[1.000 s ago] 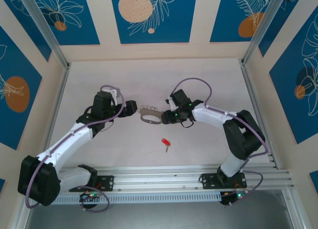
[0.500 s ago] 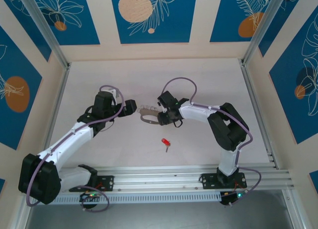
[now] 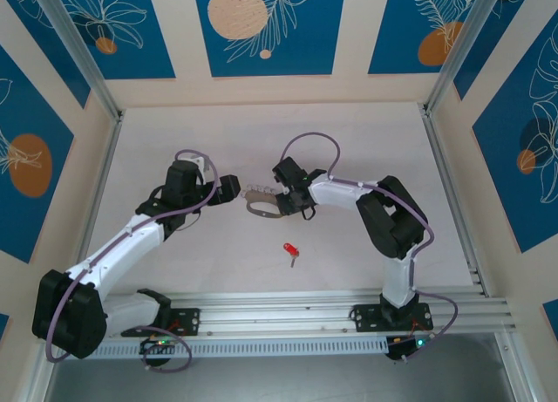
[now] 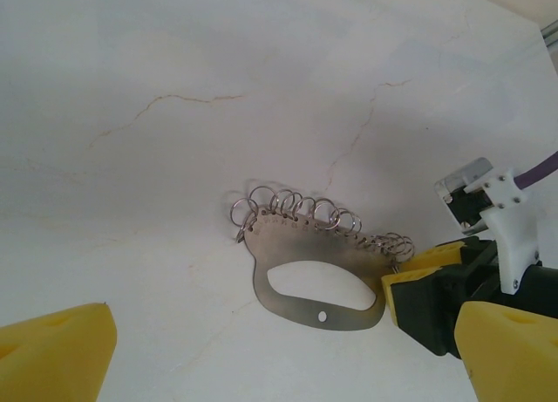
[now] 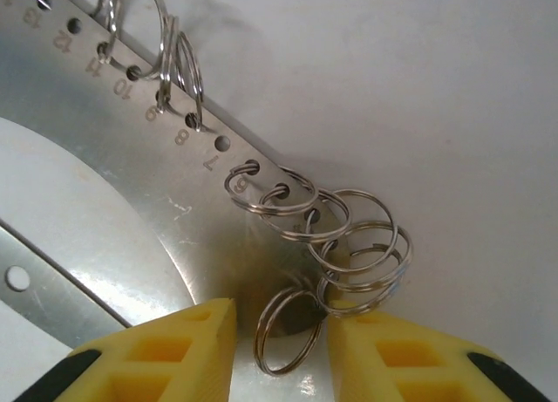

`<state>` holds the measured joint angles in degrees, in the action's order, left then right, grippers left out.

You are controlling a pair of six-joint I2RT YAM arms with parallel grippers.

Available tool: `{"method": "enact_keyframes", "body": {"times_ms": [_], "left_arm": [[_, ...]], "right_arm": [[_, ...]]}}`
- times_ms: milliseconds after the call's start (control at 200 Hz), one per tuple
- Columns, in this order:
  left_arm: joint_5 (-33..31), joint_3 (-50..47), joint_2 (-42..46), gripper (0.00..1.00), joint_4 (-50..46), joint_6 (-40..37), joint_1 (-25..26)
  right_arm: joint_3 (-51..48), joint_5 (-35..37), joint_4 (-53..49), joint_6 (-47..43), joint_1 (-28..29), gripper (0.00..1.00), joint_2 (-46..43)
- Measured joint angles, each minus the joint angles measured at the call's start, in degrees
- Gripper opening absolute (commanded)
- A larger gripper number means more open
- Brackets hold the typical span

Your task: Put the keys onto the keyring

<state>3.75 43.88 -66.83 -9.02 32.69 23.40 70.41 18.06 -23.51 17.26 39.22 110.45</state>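
Observation:
The keyring (image 3: 260, 201) is a flat grey metal oval loop with a row of small silvery split rings along one edge, lying flat mid-table. In the left wrist view the keyring (image 4: 314, 271) lies ahead of my wide-open left gripper (image 4: 281, 354). From above, the left gripper (image 3: 237, 191) sits just left of the loop. My right gripper (image 3: 281, 206) is at the loop's right end. Its yellow pads (image 5: 174, 350) straddle that end and one loose split ring (image 5: 288, 337), with a narrow gap still showing. The key (image 3: 289, 248), red-headed and tiny, lies alone nearer the arm bases.
The pale marbled tabletop (image 3: 349, 140) is walled at the back and both sides by blue-and-cream panels. A metal rail (image 3: 296, 315) carrying both arm bases runs along the near edge.
My right arm has reached left onto the keyring's right end, and its jaws have narrowed around it. The left arm, the keyring and the key stayed put.

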Motion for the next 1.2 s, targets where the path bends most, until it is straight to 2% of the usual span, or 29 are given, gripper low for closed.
{"method": "enact_keyframes", "body": {"times_ms": [220, 355, 420, 730, 880, 1200], "left_arm": [[0.00, 0.00, 0.00, 1.00, 0.04, 0.00, 0.00], [0.00, 0.00, 0.00, 1.00, 0.04, 0.00, 0.00], [0.00, 0.00, 0.00, 1.00, 0.07, 0.00, 0.00], [0.07, 0.20, 0.00, 1.00, -0.04, 0.00, 0.00], [0.94, 1.22, 1.16, 1.00, -0.31, 0.00, 0.00], [4.74, 5.31, 4.17, 0.99, -2.60, -0.15, 0.04]], "right_arm": [[0.07, 0.22, 0.07, -0.31, -0.57, 0.19, 0.09], [0.15, 0.24, 0.04, -0.35, -0.79, 0.09, 0.09], [0.39, 0.22, -0.11, -0.46, -0.79, 0.00, 0.09], [0.90, -1.03, -2.60, -2.47, -1.16, 0.00, -1.75], [0.90, -6.58, -3.58, -4.61, -2.16, 0.00, -7.85], [-3.23, -25.75, -0.44, -7.54, -8.15, 0.00, -22.60]]}}
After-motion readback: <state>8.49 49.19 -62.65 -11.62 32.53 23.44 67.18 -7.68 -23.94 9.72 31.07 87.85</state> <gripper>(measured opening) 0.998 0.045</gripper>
